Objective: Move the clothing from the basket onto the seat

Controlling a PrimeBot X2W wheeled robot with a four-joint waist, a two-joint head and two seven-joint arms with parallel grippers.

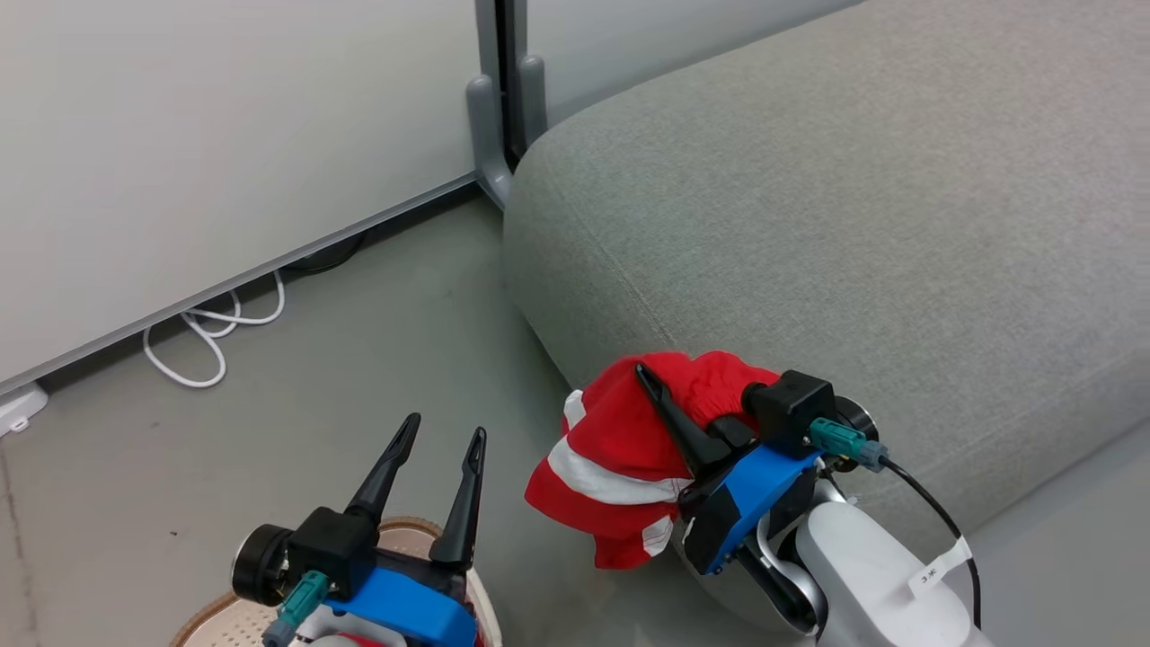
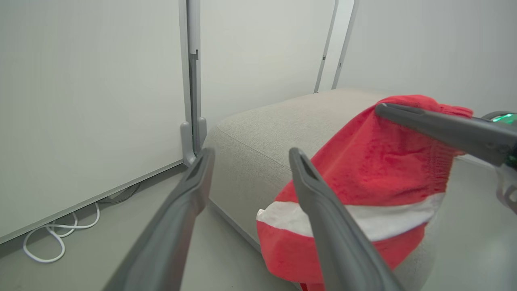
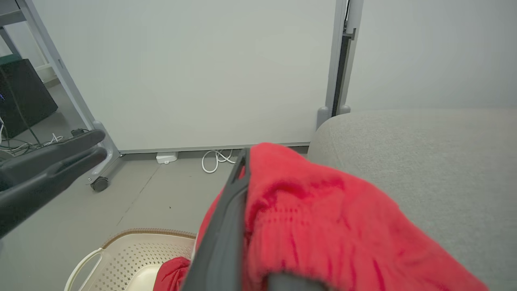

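hanging from the right pincer (image 1: 647, 377), one red garment (image 1: 611, 454) bulges against the rounded front edge of the grey sofa (image 1: 809, 225), not yet on the seat top. the pincer's dark fingers are closed narrow on a gathered, ribbed band of the cloth. the rest spills down and to the robot's left of the grip, so the bundle's long axis runs from the pinch down toward the floor (image 1: 359, 359). whether the cloth touches the upholstery cannot be told from these views.

the broad flat seat lies ahead of and above the hanging tail, up and to the right in the head view. the right arm is plainly the nearer one. judging from this, the coming move calls for carrying the grip further over the edge, high enough that the tail clears the rounded front, before letting go. a low release risks the cloth sliding off to the floor.

the left pincer (image 1: 446, 427) stands wide and empty above the cream laundry basket (image 1: 216, 620), well apart from the sofa. a second red garment (image 3: 173, 275) lies inside that basket.

the held garment is bright red and soft, with a fuzzy knit look. a broad white stripe crosses its middle and a smaller white patch shows near the lower hem. no lettering shows on it.
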